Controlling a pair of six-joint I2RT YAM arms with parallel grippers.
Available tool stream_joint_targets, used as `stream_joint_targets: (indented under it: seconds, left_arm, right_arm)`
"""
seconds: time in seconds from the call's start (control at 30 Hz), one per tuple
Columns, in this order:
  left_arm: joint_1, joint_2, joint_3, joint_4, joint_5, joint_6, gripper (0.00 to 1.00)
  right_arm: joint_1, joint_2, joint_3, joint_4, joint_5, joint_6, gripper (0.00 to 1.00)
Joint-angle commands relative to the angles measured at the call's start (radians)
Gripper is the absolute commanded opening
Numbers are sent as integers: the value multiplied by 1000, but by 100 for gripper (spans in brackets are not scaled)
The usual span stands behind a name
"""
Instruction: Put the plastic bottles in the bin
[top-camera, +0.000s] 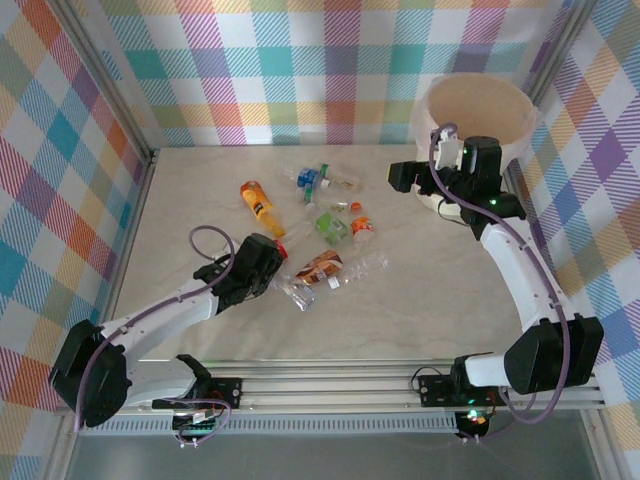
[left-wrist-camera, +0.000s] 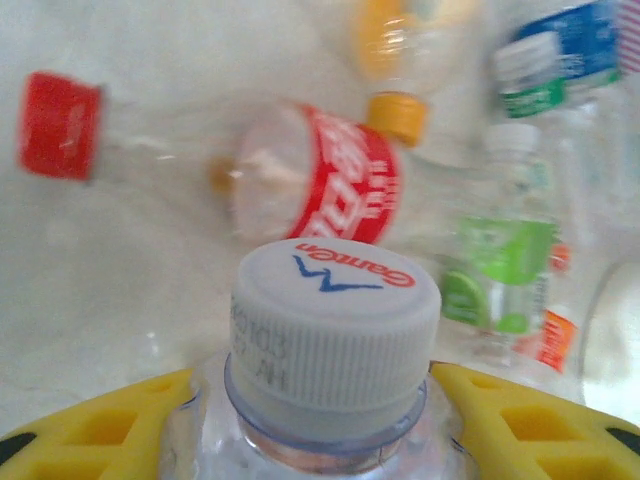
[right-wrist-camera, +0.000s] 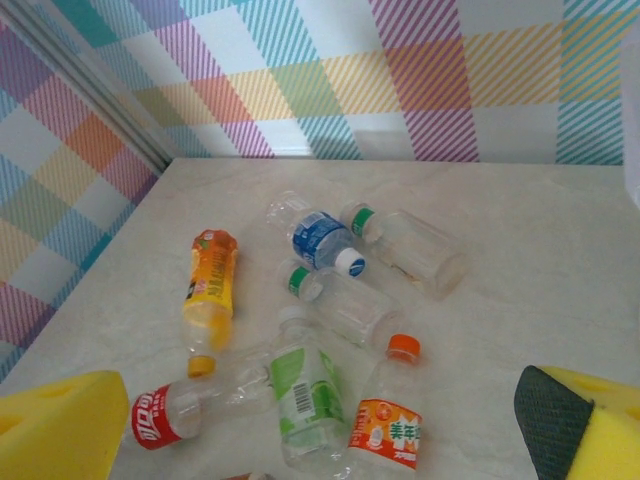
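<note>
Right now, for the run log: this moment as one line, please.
left tool: shut on clear plastic bottle with white cap | right tool: open, empty, near round cream-white bin | task: unfinished

The top camera looked down from six o'clock; both wrist cameras, left far nearer, shared the lime-labelled bottle (right-wrist-camera: 300, 392).
</note>
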Motion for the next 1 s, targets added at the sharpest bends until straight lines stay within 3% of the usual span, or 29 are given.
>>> stream_joint_targets:
  seconds: [0.0,0.3,0.43,0.57,0.67,0.87,0.97]
  left_arm:
    - [-10,-7,92,120,-15,190,45]
    - [-11,156,310,411,176,491,44]
    - [-11,243,450,489,337,623,44]
    - [-11,328,581,566,525,661,44]
    - [-11,373,643,604,593,659,44]
    - [-11,422,710,633,649,663,44]
    - [-11,430,720,640,659,665,44]
  right_arm:
    - [9,-32,-17,14,-86,20,100]
    - [31,-15,-27,27,-386,38,100]
    - [54,-4,-22,16,-502,30,100]
    - [75,22,0,-10,-636,7,100]
    - [91,32,1,13,-673,18,100]
    - [107,49,5,-4,-586,11,100]
    - [110,66,14,-4,-623,19,100]
